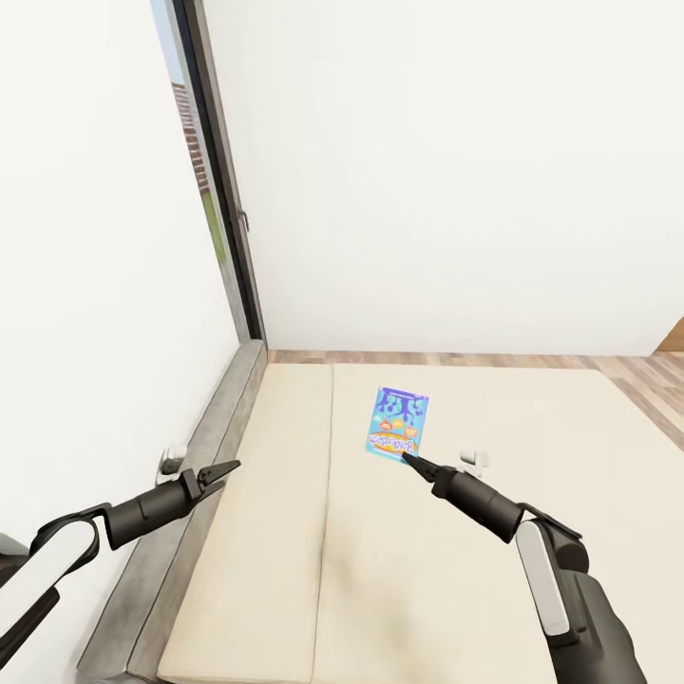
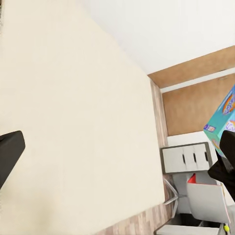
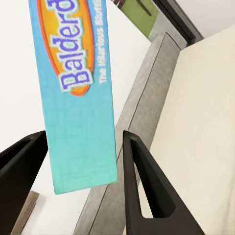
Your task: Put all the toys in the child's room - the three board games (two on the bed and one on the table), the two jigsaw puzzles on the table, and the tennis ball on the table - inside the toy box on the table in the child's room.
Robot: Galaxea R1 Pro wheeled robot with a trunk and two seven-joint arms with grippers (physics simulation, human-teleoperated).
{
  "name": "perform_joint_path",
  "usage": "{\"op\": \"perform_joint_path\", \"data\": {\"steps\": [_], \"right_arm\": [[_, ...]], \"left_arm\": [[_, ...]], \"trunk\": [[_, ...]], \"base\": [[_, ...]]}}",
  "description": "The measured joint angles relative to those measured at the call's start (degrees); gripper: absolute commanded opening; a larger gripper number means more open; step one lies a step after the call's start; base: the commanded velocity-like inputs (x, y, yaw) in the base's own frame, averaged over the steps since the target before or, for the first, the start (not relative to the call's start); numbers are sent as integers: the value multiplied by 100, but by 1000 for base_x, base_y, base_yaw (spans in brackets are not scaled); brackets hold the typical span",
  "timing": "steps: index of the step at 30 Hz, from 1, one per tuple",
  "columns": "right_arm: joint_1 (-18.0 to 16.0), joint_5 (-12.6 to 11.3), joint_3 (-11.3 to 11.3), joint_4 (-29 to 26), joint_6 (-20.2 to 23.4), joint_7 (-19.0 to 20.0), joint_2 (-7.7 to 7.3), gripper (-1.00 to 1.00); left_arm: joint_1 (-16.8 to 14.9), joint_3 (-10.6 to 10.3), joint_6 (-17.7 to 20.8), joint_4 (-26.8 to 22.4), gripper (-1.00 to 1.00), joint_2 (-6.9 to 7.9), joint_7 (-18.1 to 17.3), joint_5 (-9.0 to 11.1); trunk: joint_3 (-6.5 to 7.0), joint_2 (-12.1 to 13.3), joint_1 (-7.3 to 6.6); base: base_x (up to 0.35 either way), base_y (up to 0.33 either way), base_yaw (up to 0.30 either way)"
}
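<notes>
White walls, tall window at left, wood floor beyond cream bed with lengthwise seam. Grey headboard along bed's left edge. Right gripper clamps lower edge of blue cartoon-printed game box; right wrist view shows box, lettered "Balderd...", held between both fingers above mattress. Left gripper over headboard edge, jaws parted, holding nothing. Left wrist view: white drawer unit and chair past bed's far side.
</notes>
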Motion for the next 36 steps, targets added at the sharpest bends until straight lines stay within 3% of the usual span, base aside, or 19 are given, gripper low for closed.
{"op": "perform_joint_path", "data": {"steps": [9,16,36], "right_arm": [[0,-56,-18,65,-2,-212,-20,-100],[0,-64,-3,129,-283,-233,-15,-100],[0,-44,7,137,-329,-231,-9,-100]], "left_arm": [[0,6,-2,0,100,1,0,0],[0,7,-7,0,100,-6,8,-2],[0,0,-9,3,100,-7,9,-2]], "trunk": [[0,0,0],[5,0,0],[181,0,0]], "base": [[0,0,0],[0,-16,0],[0,-28,0]]}}
